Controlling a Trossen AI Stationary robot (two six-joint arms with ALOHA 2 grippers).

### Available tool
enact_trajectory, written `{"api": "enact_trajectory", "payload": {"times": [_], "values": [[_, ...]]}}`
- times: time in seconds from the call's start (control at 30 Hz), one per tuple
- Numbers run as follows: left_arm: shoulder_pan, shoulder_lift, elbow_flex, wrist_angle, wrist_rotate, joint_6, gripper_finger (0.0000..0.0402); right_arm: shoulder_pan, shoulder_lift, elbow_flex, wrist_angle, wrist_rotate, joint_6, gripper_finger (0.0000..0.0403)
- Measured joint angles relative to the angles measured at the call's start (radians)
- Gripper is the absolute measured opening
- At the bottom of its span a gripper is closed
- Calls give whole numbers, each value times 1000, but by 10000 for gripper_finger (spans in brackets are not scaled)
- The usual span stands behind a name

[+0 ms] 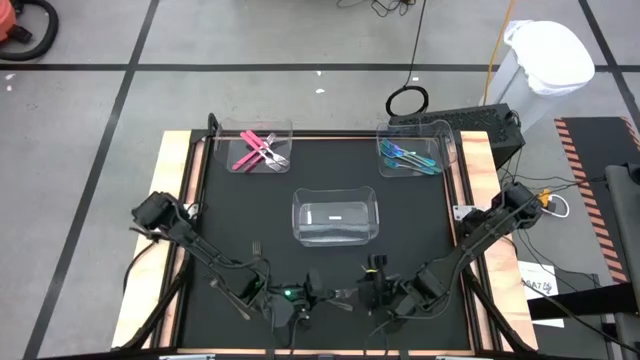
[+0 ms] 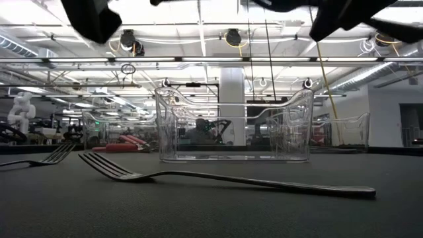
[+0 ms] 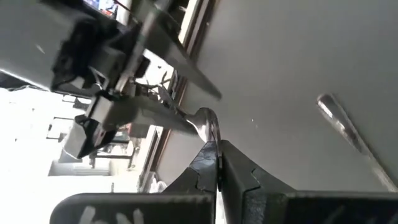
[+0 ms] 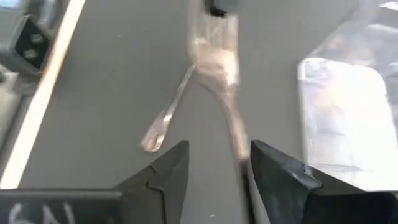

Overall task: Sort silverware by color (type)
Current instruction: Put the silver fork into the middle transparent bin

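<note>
A plain grey metal fork (image 1: 340,295) hangs above the mat near the table's front edge, between my two grippers. My left gripper (image 1: 312,295) is shut on its wide end. My right gripper (image 4: 217,162) is open, and the fork's handle (image 4: 233,127) runs between its fingers, close beside one of them. Two more grey forks lie flat on the mat: one near the front (image 2: 225,178) and one further left (image 2: 39,158). Pink-handled silverware (image 1: 258,152) lies in the far left bin, and blue-teal silverware (image 1: 408,157) lies in the far right bin. My left gripper pinches the fork's wide end (image 3: 203,119) between the tips of its two shut fingers. The fingers come nearly level from the table's left, roughly in line with the fork. The fork is lifted clear of the mat, its handle reaching toward my right gripper. My right gripper stands around the handle; whether a finger touches it, I cannot tell.
A clear bin (image 1: 297,215) stands mid-table, just beyond both grippers. The two other clear bins stand at the far left (image 1: 222,135) and far right (image 1: 440,135) corners. The mat's raised wooden border (image 1: 170,200) runs along the table's sides.
</note>
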Motion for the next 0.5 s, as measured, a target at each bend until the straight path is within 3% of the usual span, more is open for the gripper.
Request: {"api": "enact_trajectory", "payload": {"times": [0.4,0.5], "values": [[2,-41,-1,-39,24,-169,1,28,-45,0,-68,212,-37,170],[8,-40,-1,-38,19,-210,1,33,-45,0,-123,224,-51,165]]}}
